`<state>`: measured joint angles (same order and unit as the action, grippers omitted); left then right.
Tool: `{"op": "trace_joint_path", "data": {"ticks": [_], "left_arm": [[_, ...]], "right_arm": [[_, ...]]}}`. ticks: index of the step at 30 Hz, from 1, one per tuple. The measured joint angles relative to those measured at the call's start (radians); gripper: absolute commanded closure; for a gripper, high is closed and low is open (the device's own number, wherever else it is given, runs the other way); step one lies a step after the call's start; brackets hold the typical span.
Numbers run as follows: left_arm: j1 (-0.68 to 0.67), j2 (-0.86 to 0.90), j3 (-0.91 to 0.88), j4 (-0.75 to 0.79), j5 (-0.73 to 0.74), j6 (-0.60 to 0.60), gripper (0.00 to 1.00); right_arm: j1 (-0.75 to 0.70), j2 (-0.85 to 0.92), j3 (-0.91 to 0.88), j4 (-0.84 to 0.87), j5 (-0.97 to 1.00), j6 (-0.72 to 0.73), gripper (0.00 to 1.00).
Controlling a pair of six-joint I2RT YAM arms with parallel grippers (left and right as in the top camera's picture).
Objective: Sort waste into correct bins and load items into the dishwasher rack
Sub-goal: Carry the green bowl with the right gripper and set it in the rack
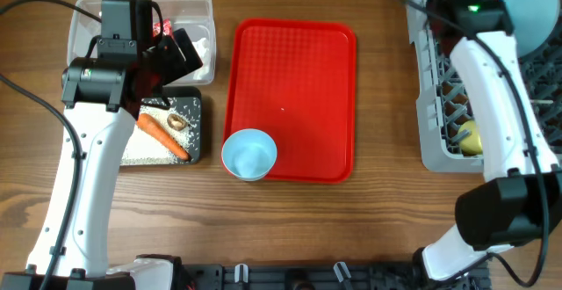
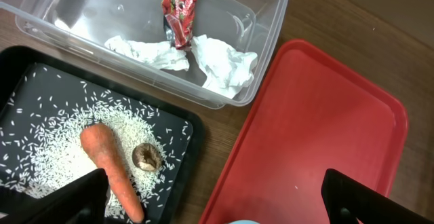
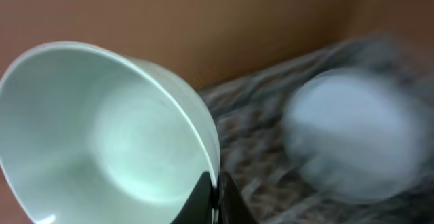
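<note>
Right gripper (image 3: 215,198): clamped on the rim of a mint bowl (image 3: 102,129) (surroundings blurred).
Left gripper (image 2: 215,183): spread wide, nothing held, over the clear tub.
Carrot (image 2: 108,163): laid on rice (image 2: 61,157) in the black tray.

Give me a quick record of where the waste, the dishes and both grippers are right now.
clear tub: crumpled tissue, red-and-silver wrapper inside
black tray: carrot, rice grains, brown lump inside
red tray: pale-blue bowl at the corner nearest the black tray
dishwasher rack: yellow cup, pale-blue plate
left gripper: open, empty
right gripper: shut on mint bowl rim, near the rack
</note>
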<state>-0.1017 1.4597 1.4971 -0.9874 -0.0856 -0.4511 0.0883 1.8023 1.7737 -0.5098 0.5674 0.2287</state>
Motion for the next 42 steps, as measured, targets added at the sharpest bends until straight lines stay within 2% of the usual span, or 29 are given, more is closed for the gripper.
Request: {"op": "trace_joint_path", "data": {"ticks": [5, 9, 14, 19, 22, 33, 42], "left_arm": [[0.000, 0.000, 0.000, 0.000, 0.000, 0.000, 0.00], [0.000, 0.000, 0.000, 0.000, 0.000, 0.000, 0.00], [0.000, 0.000, 0.000, 0.000, 0.000, 0.000, 0.00], [0.000, 0.000, 0.000, 0.000, 0.000, 0.000, 0.00], [0.000, 0.000, 0.000, 0.000, 0.000, 0.000, 0.00], [0.000, 0.000, 0.000, 0.000, 0.000, 0.000, 0.00], [0.000, 0.000, 0.000, 0.000, 0.000, 0.000, 0.00]], "right_arm": [[-0.042, 0.055, 0.000, 0.140, 0.185, -0.169, 0.96], [-0.079, 0.146, -0.001, 0.297, 0.361, -0.371, 0.96], [-0.105, 0.243, -0.002, 0.448, 0.467, -0.629, 0.96], [-0.103, 0.301, -0.002, 0.489, 0.531, -0.870, 0.95], [-0.103, 0.326, -0.002, 0.487, 0.585, -0.962, 0.96], [-0.103, 0.344, -0.002, 0.443, 0.629, -1.052, 0.96], [-0.103, 0.345, -0.002, 0.367, 0.494, -1.099, 0.96]]}}
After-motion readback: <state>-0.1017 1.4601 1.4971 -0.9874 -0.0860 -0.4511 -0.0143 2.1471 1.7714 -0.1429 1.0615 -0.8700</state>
